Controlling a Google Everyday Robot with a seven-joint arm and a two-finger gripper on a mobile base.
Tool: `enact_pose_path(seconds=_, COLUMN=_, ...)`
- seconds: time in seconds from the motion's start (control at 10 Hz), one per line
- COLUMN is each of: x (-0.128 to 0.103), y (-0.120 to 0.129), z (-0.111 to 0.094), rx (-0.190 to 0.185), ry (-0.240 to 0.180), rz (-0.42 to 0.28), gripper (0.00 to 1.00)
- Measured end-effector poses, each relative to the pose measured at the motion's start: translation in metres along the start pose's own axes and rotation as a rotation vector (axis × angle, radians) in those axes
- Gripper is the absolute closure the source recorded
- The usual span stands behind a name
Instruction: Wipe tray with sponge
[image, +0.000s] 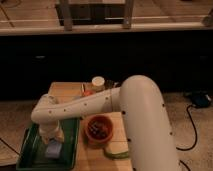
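The dark green tray (31, 150) lies on the left part of the wooden table. The pale blue-grey sponge (53, 149) rests on the tray floor near its front right. My gripper (52, 141) points straight down onto the sponge and is shut on it, pressing it against the tray. The white arm reaches in from the right and arcs over the table, hiding part of the tray's far end.
A round orange bowl (98, 129) with dark contents stands just right of the tray. A green vegetable (118, 153) lies in front of it. A white-lidded jar (98, 82) stands at the table's back. A dark cabinet front rises behind the table (65, 90).
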Motion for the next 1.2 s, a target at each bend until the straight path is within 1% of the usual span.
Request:
enact_pose_path(seconds=0.2, x=0.013, y=0.015, z=-0.007, rx=0.008, ry=0.014, rz=0.048, gripper=0.99)
enact_pose_path(seconds=0.3, x=0.031, y=0.024, z=-0.012, rx=0.011, ry=0.020, rz=0.078, gripper=0.99)
enact_pose_path(seconds=0.4, x=0.046, y=0.026, z=-0.016, rx=0.017, ry=0.023, rz=0.094, gripper=0.99)
enact_pose_path(seconds=0.5, x=0.061, y=0.028, z=-0.019, rx=0.014, ry=0.019, rz=0.100, gripper=0.99)
enact_pose_path(seconds=0.6, x=0.076, y=0.018, z=-0.022, rx=0.021, ry=0.016, rz=0.091, gripper=0.99)
enact_pose_path(seconds=0.7, x=0.080, y=0.011, z=-0.022, rx=0.021, ry=0.010, rz=0.078, gripper=0.99)
enact_pose_path(seconds=0.8, x=0.082, y=-0.008, z=-0.020, rx=0.019, ry=-0.005, rz=0.049, gripper=0.99)
enact_pose_path(seconds=0.9, x=0.081, y=-0.027, z=-0.017, rx=0.015, ry=-0.027, rz=0.012, gripper=0.99)
enact_pose_path(seconds=1.0, x=0.080, y=-0.039, z=-0.016, rx=0.018, ry=-0.042, rz=-0.014, gripper=0.99)
enact_pose_path(seconds=1.2, x=0.077, y=-0.045, z=-0.015, rx=0.012, ry=-0.066, rz=-0.049, gripper=0.99)
